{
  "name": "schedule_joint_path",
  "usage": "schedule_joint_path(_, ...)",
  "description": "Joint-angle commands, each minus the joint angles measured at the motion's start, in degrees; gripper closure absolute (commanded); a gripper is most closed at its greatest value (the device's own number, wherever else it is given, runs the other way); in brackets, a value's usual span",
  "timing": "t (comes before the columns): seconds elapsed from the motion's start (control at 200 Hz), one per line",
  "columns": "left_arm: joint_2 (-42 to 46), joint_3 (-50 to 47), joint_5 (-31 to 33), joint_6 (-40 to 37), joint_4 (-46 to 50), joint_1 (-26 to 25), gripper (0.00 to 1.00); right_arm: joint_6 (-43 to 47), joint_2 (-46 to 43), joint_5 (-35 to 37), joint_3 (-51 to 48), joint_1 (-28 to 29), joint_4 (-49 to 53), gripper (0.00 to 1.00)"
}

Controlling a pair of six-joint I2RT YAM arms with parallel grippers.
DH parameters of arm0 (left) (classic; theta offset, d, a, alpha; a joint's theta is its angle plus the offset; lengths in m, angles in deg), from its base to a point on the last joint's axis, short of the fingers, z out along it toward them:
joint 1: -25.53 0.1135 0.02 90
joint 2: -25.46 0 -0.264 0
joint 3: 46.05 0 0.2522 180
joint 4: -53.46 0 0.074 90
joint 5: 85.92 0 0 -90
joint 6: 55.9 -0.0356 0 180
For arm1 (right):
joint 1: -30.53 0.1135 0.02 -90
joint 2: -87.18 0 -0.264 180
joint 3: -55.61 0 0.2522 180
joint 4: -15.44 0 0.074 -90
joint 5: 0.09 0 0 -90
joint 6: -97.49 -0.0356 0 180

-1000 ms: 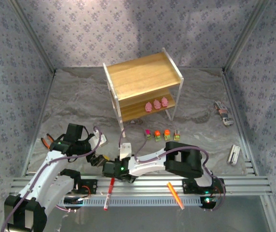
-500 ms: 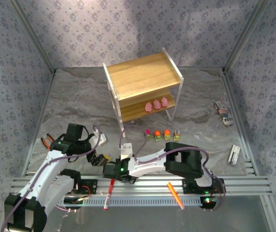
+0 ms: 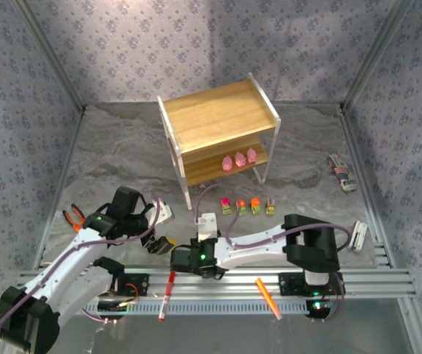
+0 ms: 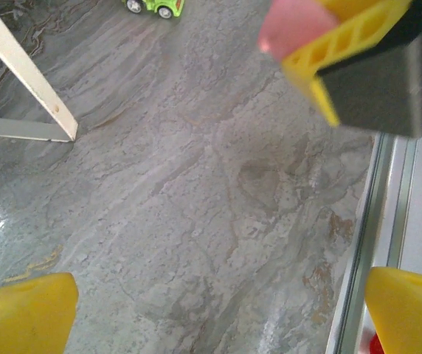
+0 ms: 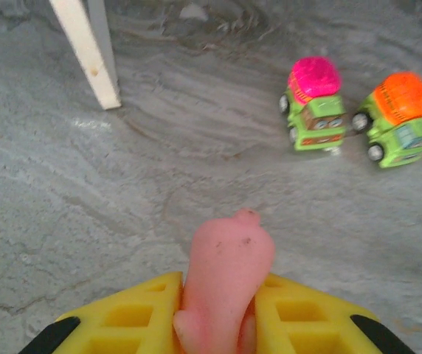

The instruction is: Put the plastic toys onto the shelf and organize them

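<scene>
Left claw (image 4: 215, 306) hangs spread and empty over bare bench (image 4: 196, 184), in front of the shelf (image 3: 218, 118) near its left leg. Right claw (image 5: 222, 313), just beside it, pinches one pink figure (image 5: 226, 265) by its base, also in front of the shelf. Three more figures (image 3: 238, 159) sit in a row on the shelf's lower board. Four trucks (image 3: 255, 204) line up on the bench just in front of the shelf. The step in hand looks like carrying the last figure over. Next it needs lifting toward the lower board and setting down beside the row without knocking it.
</scene>
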Motion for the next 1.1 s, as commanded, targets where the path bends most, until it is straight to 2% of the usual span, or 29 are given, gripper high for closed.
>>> schedule_joint_path(0.0, -0.5, 2.2, 0.5, 2.6, -2.2, -0.4, 0.0, 0.2, -5.4, 4.2, -1.9, 0.0, 6.2, 0.74)
schedule_joint_path(0.205, -2.4, 3.6, 1.9, 7.8, -6.1, -1.1, 0.0, 4.2, -13.9, 5.9, -3.9, -1.8, 7.7, 0.73)
schedule_joint_path(0.45, -5.8, 4.5, 10.5, 10.7, -8.7, -5.8, 0.0, 13.3, -21.8, 4.9, -5.9, -5.9, 3.9, 0.73)
schedule_joint_path(0.525, -5.8, 4.5, 11.3, 11.1, -9.1, -6.2, 0.0, 15.9, -23.5, 4.2, -6.4, -7.5, 2.6, 0.73)
schedule_joint_path(0.894, -5.4, 3.9, 17.1, 14.6, -13.6, -6.2, 0.01, 29.7, -27.4, -4.7, -6.3, -17.0, -7.7, 0.73)
schedule_joint_path(1.094, -5.0, 3.7, 16.8, 14.2, -13.3, -6.2, 0.0, 34.0, -25.7, -9.0, -4.9, -21.1, -11.7, 0.73)
